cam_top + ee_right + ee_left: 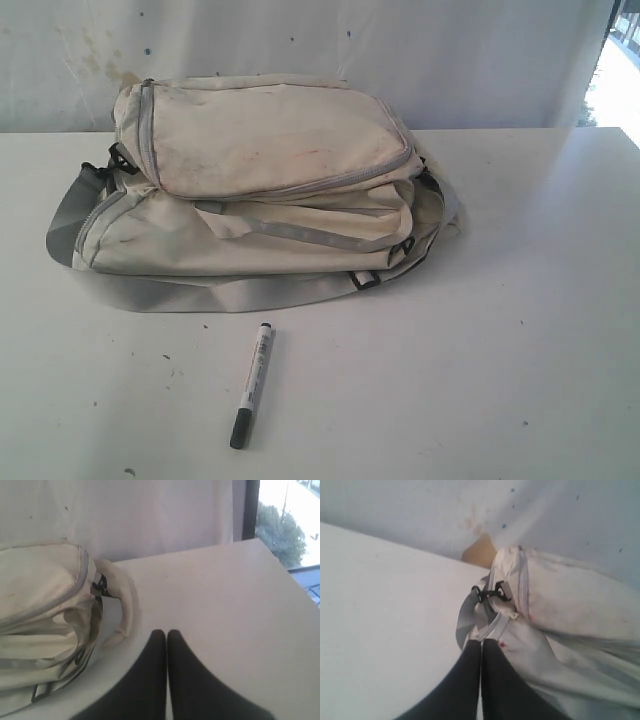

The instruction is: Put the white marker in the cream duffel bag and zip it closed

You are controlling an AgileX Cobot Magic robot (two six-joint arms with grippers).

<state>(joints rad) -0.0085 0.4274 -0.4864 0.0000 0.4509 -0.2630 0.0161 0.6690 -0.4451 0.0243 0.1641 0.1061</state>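
The cream duffel bag (260,190) lies slumped at the middle of the white table, its grey zipper open. In front of it lies the white marker (252,383), dark cap toward the table's front edge, apart from the bag. Neither gripper shows in the exterior view. In the left wrist view my left gripper (481,641) is shut and empty, pointing at the bag's end (570,610) by a black clip (490,594). My right gripper (166,631) is shut over bare table beside the bag's other end (40,590). Both wrist views miss the marker.
A grey shoulder strap (200,292) trails along the bag's front. A cream padded loop (125,610) sticks out at the bag's right end. A stained white wall (450,60) stands close behind, and a bright window (285,525) lies beyond the table's right edge.
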